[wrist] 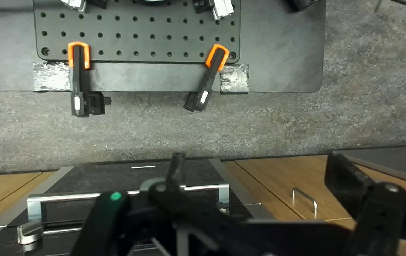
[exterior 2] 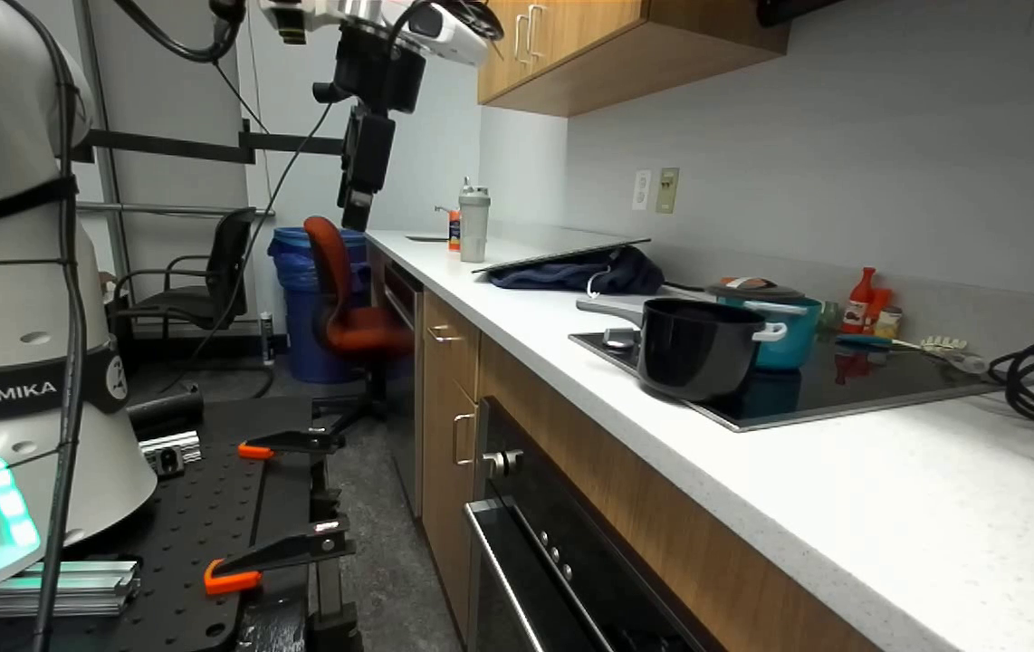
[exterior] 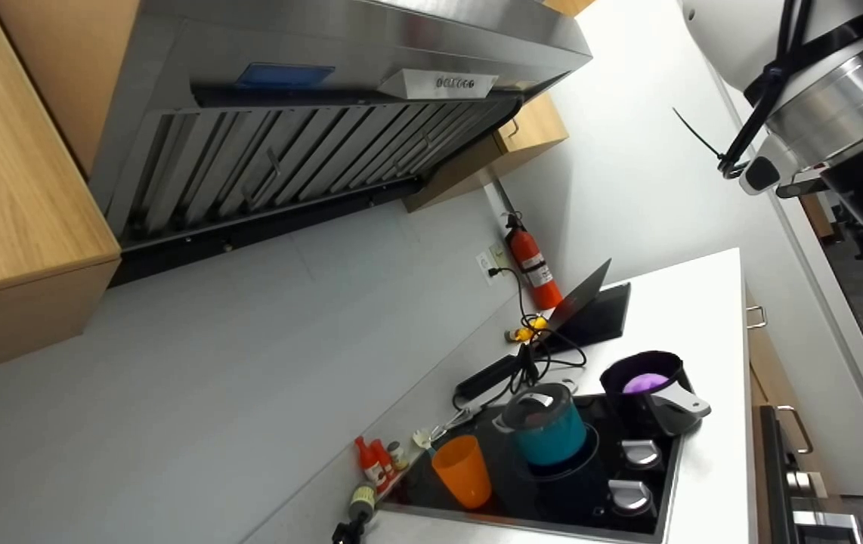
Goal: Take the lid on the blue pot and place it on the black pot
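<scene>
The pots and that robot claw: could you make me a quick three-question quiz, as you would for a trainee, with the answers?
1. Multiple choice: where does the lid sit?
A: on the white counter
B: on the blue pot
C: on the orange cup

2. True or false: in the wrist view, the gripper is shut.

3. Short answer: what colour shows inside the black pot in an exterior view?

Key:
1: B, on the blue pot.
2: False; it stands wide open.
3: Purple.

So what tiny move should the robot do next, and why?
Probably swing the pincer toward the lid on the teal pot: the black saucepan is lidless, and the pincer hangs open and empty, away from the cooktop.
</scene>
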Available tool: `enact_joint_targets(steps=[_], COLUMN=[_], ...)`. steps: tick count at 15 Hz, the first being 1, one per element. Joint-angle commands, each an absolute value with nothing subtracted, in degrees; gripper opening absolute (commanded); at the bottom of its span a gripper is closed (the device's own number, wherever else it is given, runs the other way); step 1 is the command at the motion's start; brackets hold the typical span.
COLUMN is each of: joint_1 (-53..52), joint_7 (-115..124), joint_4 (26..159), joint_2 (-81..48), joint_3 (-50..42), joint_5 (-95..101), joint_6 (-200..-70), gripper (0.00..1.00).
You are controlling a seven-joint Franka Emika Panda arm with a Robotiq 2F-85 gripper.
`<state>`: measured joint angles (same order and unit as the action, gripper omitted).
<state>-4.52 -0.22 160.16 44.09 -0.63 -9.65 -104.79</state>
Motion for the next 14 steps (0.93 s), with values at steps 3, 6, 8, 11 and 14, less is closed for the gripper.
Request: enact_joint_targets(steps=[3,6,8,11,14], joint_1=[-3.7,-3.2,-3.4,-3.5,-3.3], joint_7=[-0.6,0.0,0.6,1.4,2.3], joint_4=[159.8,159.1,158.7,158.0,157.3], joint_2=[43.4,42.3,41.6,40.4,39.5], joint_3=[0.1,0.9,1.9,3.5,4.9], joint_5=[-9.5,-8.2,-7.6,-6.2,-4.2], joint_6=[-105.3,-107.0,-108.9,-113.6,-119.4], gripper=[1.00,1.00,1.00,1.00,1.00])
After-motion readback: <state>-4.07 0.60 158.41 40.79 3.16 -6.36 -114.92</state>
